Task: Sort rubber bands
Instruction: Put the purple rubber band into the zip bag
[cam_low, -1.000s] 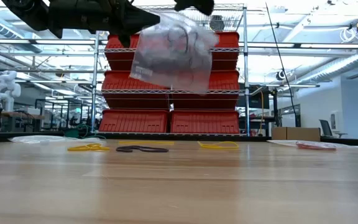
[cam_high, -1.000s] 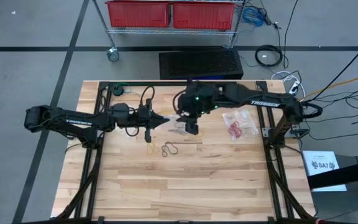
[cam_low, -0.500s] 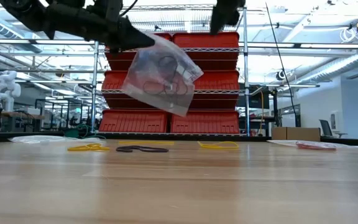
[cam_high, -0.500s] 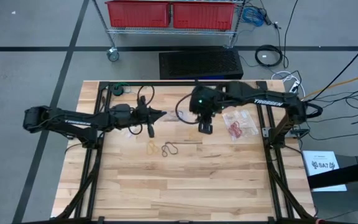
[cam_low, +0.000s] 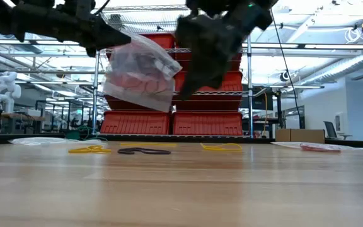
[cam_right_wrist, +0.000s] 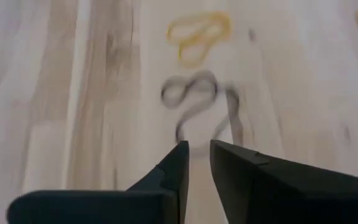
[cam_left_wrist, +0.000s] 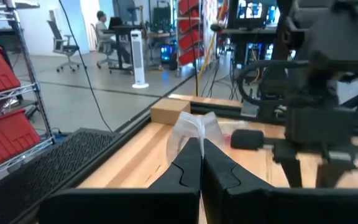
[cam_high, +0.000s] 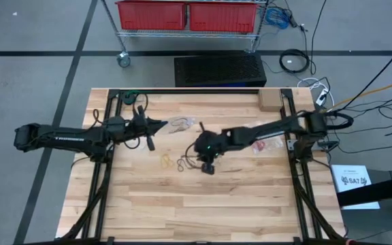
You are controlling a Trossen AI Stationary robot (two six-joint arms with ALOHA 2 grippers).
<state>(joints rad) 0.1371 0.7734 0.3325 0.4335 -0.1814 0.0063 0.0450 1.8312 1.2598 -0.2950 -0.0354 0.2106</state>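
Black band (cam_right_wrist: 197, 102) twisted, yellow band (cam_right_wrist: 197, 31) beside it; right fingers (cam_right_wrist: 194, 163) narrowly apart; left fingers (cam_left_wrist: 199, 163) pinch bag (cam_low: 140, 70).

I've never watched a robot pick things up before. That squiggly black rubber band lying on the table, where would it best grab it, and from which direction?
Probably from straight above, pinching one strand of the black rubber band where its loops bulge apart. It lies flat on the table, so nothing offers a side grip. The right gripper is still coming down toward it, fingers slightly apart.
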